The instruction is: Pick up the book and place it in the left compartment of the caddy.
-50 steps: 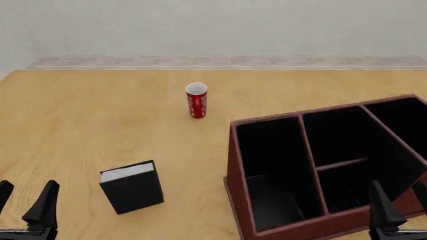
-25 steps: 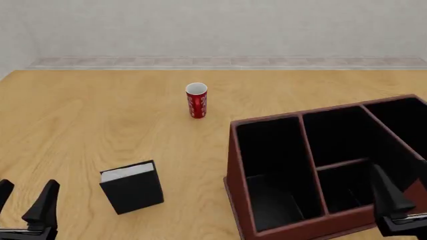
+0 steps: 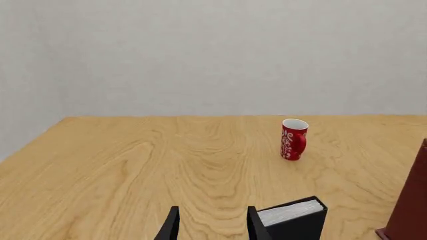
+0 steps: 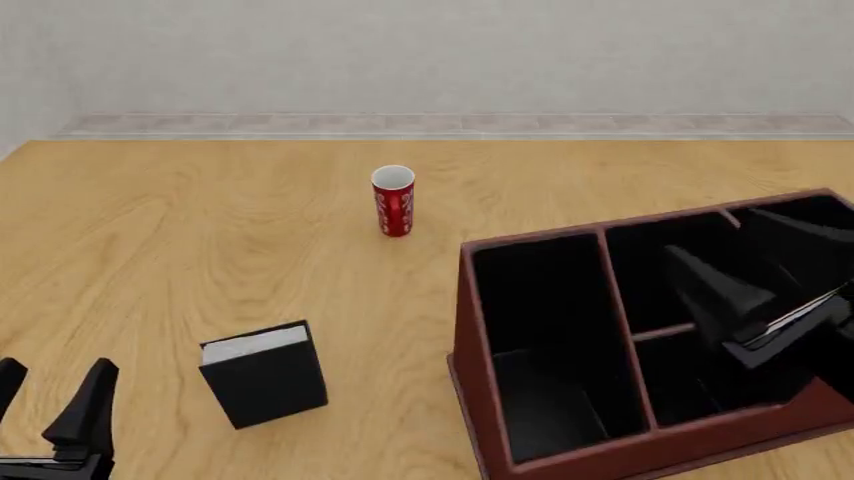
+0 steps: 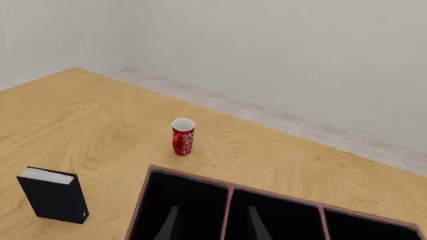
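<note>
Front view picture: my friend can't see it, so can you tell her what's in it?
A small black book stands on a wooden table, left of a big red-brown box with black sections inside. The right claw hangs above the box, and the open left claw waits at the near left corner. A red cup stands farther back.

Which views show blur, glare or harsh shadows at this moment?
Front view: flat, even light, no glare; the caddy interior is near-uniform black, against which the right claw barely reads. Left wrist view: sharp, the book cropped at the edge. Right wrist view: sharp, soft shading only.
</note>
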